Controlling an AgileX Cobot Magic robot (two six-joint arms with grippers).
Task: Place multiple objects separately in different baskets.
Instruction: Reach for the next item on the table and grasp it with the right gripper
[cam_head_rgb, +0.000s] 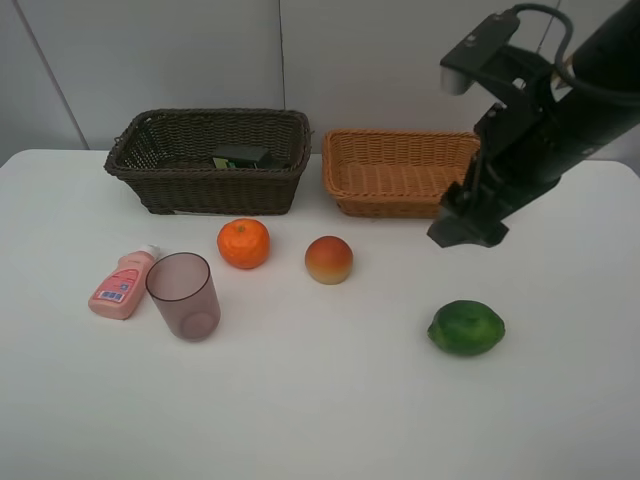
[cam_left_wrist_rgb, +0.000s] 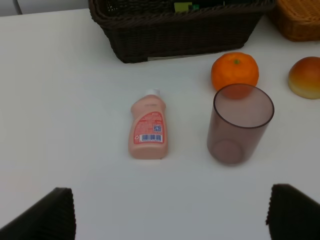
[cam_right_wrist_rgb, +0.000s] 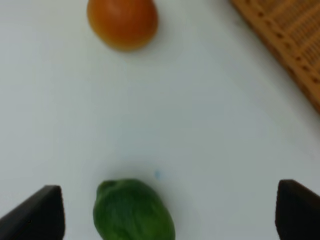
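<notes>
A dark brown wicker basket (cam_head_rgb: 130, 150), holding a dark green black-capped bottle (cam_head_rgb: 243, 156), is sitting far left, with a tan wicker basket (cam_head_rgb: 400, 135) just right of it. Nearer, a pink white-capped bottle (cam_head_rgb: 122, 285), mauve plastic cup (cam_head_rgb: 183, 295), orange mandarin (cam_head_rgb: 244, 243) and red-yellow peach-like fruit (cam_head_rgb: 328, 260) are sitting left to right. A green lime (cam_head_rgb: 466, 327) is lying nearest and rightmost.

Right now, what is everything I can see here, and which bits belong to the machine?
table: one, white, under everything
dark basket: one, dark brown, back left
green bottle: one, dark, inside the dark basket
tan basket: one, light orange, back right
pink bottle: one, white cap, lying front left
cup: one, translucent mauve, upright beside the pink bottle
mandarin: one, orange, before the dark basket
peach: one, red-yellow, right of the mandarin
lime: one, green, front right
left claw: one, black, open, empty
right claw: one, black, open, near the tan basket
</notes>
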